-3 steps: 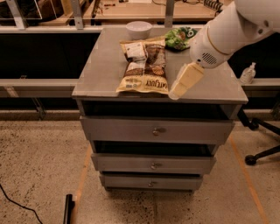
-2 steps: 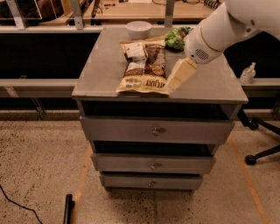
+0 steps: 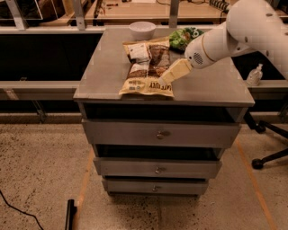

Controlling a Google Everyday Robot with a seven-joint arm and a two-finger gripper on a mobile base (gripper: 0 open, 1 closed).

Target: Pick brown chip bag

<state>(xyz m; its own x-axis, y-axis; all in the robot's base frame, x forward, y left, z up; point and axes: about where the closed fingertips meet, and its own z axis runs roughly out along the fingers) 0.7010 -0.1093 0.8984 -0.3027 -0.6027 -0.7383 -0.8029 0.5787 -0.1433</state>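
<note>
The brown chip bag [image 3: 146,68] lies flat on top of the grey drawer cabinet [image 3: 108,72]. It is tan-yellow with a dark brown panel, white label patches and dark lettering at its near end. My gripper [image 3: 167,78] reaches in from the right on a white arm and sits over the bag's right edge, near its front half. A smaller green bag [image 3: 182,37] lies behind it at the back right of the cabinet top.
A white bowl [image 3: 142,30] stands at the back of the cabinet top. A wooden table [image 3: 135,11] is behind the cabinet. A small bottle [image 3: 254,74] stands on a ledge to the right. An office chair base [image 3: 270,148] is on the floor at right.
My gripper has moved left and a little away from the front edge, from beside the bag's front right corner to over the bag's right edge. The bag has not moved.
</note>
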